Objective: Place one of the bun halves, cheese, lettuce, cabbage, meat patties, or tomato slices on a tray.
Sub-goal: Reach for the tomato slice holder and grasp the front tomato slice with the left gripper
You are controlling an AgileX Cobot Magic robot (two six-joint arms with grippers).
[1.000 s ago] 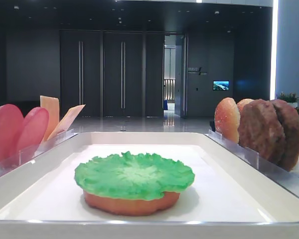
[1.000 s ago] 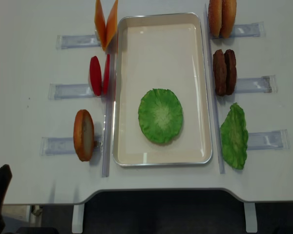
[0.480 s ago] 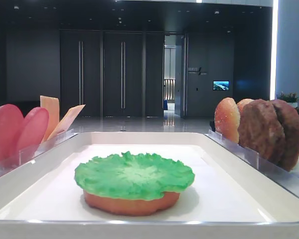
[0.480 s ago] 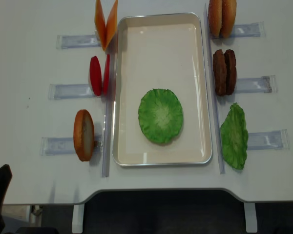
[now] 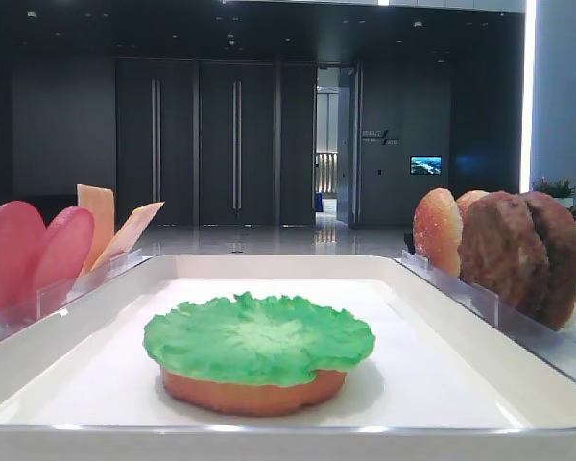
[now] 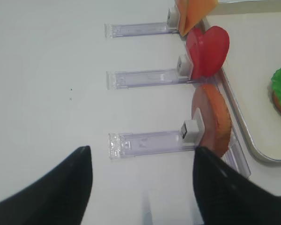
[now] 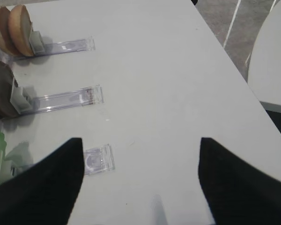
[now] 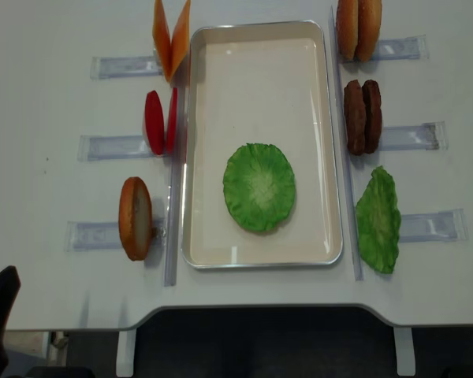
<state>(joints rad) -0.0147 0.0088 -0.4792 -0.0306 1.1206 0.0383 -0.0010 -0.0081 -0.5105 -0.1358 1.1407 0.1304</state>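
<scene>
Holding both grippers, left (image 6: 143, 187) and right (image 7: 140, 180), spread wide and empty, we hang over bare table. Lettuce (image 8: 259, 187) already covers a bun half (image 5: 254, 392) on the tray (image 8: 256, 47) (upright tomato slices (image 6: 207, 51) nearby could topple if clipped).

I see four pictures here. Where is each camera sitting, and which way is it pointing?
Low exterior view: at table height by the shallow white rectangular tray, looking along it; no robot visible.
Overhead view: above, looking straight down; both show the ruffled green lettuce leaf.
Left wrist: behind the open left end effector, facing the red tomato discs.
Right wrist: behind the open right end effector, facing bare table.
</scene>
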